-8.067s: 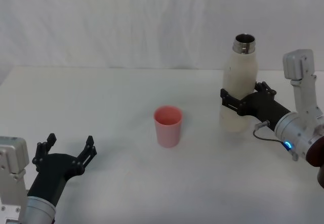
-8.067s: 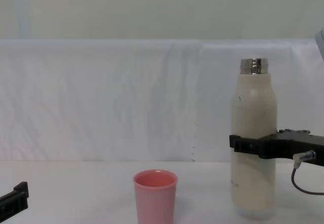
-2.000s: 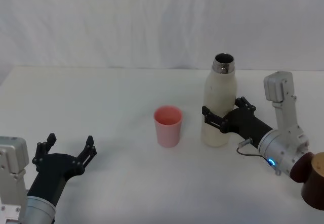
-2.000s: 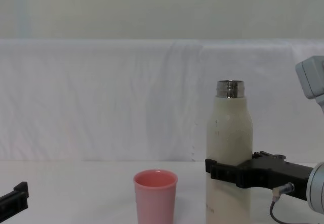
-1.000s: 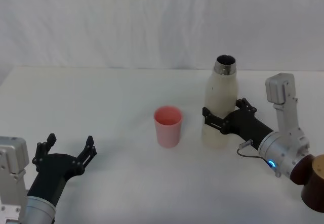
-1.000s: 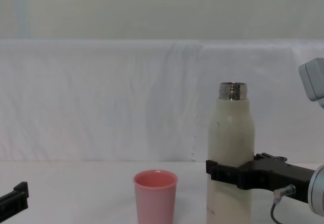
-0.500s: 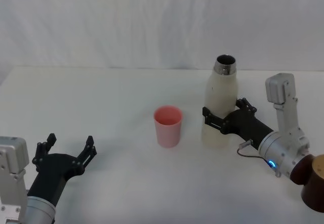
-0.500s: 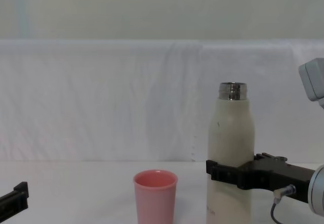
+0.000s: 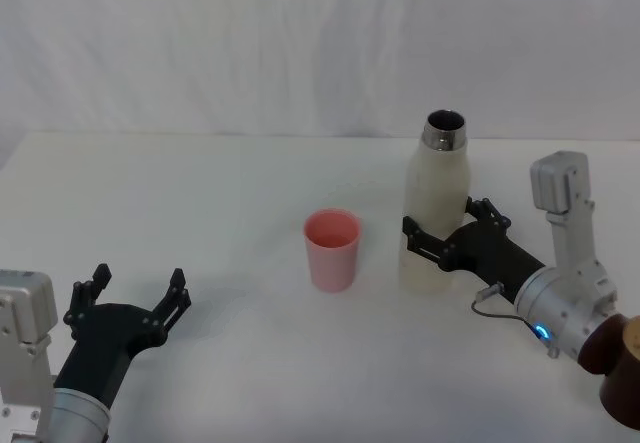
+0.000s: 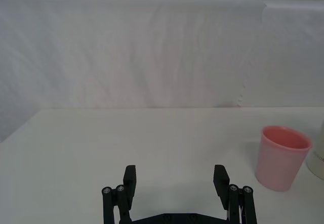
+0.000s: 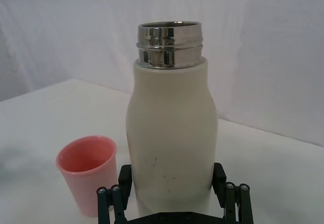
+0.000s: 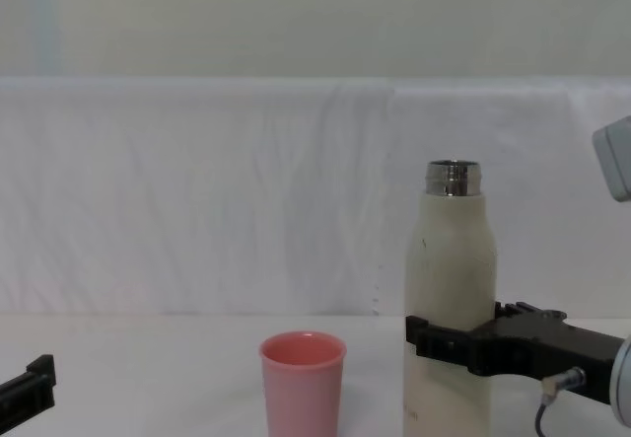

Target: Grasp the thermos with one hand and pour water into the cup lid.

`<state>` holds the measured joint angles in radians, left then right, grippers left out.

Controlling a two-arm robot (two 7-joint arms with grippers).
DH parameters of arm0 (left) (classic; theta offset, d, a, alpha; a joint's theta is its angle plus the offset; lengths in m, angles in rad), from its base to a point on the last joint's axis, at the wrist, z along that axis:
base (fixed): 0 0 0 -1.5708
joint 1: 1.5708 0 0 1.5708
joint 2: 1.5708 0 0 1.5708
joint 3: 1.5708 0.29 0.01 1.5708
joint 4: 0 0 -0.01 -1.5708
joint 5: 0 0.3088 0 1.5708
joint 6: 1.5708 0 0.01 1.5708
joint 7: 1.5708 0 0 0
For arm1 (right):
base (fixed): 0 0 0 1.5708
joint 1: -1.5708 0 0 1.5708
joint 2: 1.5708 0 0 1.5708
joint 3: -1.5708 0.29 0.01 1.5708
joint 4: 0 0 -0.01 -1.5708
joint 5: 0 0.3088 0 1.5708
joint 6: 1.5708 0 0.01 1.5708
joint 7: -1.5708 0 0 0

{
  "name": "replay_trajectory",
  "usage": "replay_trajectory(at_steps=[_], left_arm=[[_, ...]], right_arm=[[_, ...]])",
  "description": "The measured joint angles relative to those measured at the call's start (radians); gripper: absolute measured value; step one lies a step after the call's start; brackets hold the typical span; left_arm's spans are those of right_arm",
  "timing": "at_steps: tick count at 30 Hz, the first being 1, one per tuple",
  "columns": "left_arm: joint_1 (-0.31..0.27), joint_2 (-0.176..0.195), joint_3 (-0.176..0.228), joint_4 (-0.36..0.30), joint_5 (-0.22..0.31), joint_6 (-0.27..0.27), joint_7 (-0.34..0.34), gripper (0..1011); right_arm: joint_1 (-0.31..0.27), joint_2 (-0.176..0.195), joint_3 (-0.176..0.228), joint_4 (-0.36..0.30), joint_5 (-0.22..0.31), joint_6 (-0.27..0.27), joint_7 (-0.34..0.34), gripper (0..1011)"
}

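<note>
Right gripper (image 9: 437, 244) clasps the lower body of one thermos (image 9: 434, 203), which stands upright on the table (image 9: 220, 193), just beside one cup lid (image 9: 332, 250) on its left. My left gripper (image 9: 128, 298) waits spread and empty near the table's front left. Risks, as I judge them: my low grip may let the tall bottle swing or slip as I tilt it; the shoulder may knock the light cup over; a fast tilt may send water past the small rim. Count: one thermos, one cup lid, two grippers
</note>
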<state>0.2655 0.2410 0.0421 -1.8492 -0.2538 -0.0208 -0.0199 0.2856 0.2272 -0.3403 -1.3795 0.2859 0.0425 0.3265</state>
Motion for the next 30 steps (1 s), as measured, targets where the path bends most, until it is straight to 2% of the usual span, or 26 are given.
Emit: replay_trajectory(at_steps=[13, 30], left_arm=[[0.000, 0.000, 0.000, 0.000, 0.000, 0.000, 0.000, 1001], [0.000, 0.000, 0.000, 0.000, 0.000, 0.000, 0.000, 1001]], right_arm=[[-0.057, 0.017, 0.020, -0.060, 0.013, -0.008, -0.016, 1001], [-0.181, 0.030, 0.034, -0.201, 0.013, -0.028, -0.049, 1001]])
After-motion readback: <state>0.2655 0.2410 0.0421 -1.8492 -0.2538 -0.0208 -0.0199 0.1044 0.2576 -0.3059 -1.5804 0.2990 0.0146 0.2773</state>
